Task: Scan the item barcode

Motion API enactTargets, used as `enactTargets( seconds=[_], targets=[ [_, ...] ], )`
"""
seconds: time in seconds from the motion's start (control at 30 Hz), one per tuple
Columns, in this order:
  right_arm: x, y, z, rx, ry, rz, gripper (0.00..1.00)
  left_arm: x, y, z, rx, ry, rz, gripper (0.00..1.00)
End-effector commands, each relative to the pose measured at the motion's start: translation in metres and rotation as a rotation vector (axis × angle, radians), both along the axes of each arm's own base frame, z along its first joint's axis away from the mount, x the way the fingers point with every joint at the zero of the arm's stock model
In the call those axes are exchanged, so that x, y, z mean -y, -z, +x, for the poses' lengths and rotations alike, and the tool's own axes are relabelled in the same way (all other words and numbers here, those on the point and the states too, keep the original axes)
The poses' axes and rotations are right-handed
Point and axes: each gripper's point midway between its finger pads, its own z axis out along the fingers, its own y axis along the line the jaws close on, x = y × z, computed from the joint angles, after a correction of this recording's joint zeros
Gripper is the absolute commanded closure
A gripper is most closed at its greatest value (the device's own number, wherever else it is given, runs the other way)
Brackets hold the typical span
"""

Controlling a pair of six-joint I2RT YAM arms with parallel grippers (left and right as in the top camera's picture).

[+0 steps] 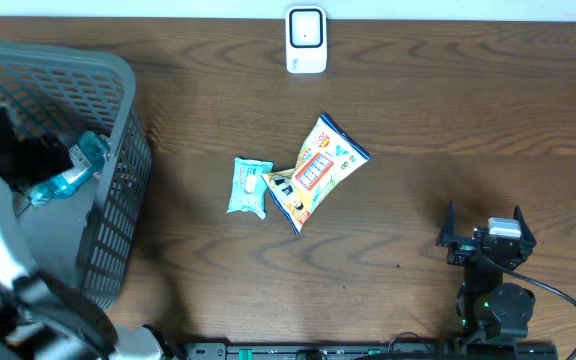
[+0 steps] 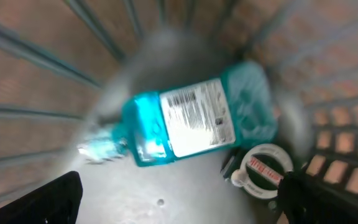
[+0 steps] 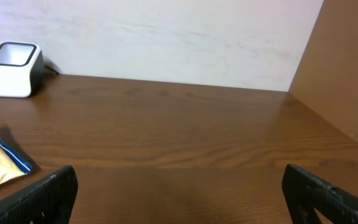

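Overhead looks down; left wrist inside basket (image 1: pixel 120 200); right wrist skims table (image 3: pixel 185 143).

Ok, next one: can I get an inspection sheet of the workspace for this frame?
Surface: wooden table, no spills seen.
Job's things: white scanner at the far edge; teal bottle lying in the grey basket, barcode label up; teal packet and snack bag side by side at centre.
Clutter: round white item with red print beside the bottle.
Grippers: left gripper open above the bottle; right gripper open, empty.
Cables: black cable at the right arm's base.
Surroundings: pale wall; brown board on the right.
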Motion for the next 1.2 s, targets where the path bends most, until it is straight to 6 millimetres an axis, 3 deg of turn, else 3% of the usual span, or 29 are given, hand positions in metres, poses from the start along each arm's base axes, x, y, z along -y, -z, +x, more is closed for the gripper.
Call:
enactTargets(
  seconds=[0.0, 0.17, 0.43, 0.5, 0.67, 0.77, 0.97, 1.17],
  targets=[
    [-0.001, 0.0, 0.0, 0.0, -0.006, -0.007, 0.01, 0.002, 0.031, 0.005, -0.049, -0.104, -0.132, 0.02],
    [-0.001, 0.0, 0.0, 0.0, -0.006, -0.006, 0.01, 0.006, 0.063, 0.006, -0.106, -0.53, -0.365, 0.02],
    [-0.001, 0.0, 0.0, 0.0, -0.006, -0.006, 0.01, 0.008, 0.063, 0.018, -0.047, -1.109, -0.598, 0.02],
    [-0.001, 0.0, 0.0, 0.0, -0.005, -0.006, 0.01, 0.012, 0.063, 0.021, -0.045, -1.152, -0.627, 0.02],
    [-0.001, 0.0, 0.0, 0.0, -0.006, -0.006, 0.01, -0.005, 0.066, 0.013, -0.022, -1.222, -0.5, 0.02],
    [-0.001, 0.0, 0.0, 0.0, -0.006, -0.006, 0.01, -0.01, 0.066, 0.012, 0.001, -1.332, -0.514, 0.02],
    [-0.001, 0.0, 0.0, 0.0, -0.006, -0.007, 0.01, -0.017, 0.064, 0.023, 0.067, -1.383, -0.544, 0.02],
    [-0.001, 0.0, 0.0, 0.0, -0.005, -0.006, 0.01, -0.011, 0.09, 0.029, 0.021, -1.43, -0.56, 0.02]
  ],
)
